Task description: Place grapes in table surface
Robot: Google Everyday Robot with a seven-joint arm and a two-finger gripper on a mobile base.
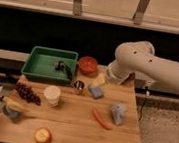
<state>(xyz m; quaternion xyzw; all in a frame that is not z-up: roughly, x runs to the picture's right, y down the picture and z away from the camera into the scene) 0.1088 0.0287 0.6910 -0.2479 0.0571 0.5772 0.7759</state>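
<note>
The grapes (27, 93), a small dark purple-red bunch, lie on the left part of the light tan wooden table surface (70, 123), just left of the white cup (52, 95). My white arm reaches in from the right. Its gripper (108, 79) hangs high over the back of the table, right of the red bowl (88, 64) and above the blue block (96, 91). It is far to the right of the grapes and not touching them.
A green tray (40, 68) with a dark item stands back left. Also on the table are a small metal cup (78, 86), an orange carrot (101, 119), a grey-blue object (117, 113), an orange fruit (43, 136) and a yellow item (14, 105).
</note>
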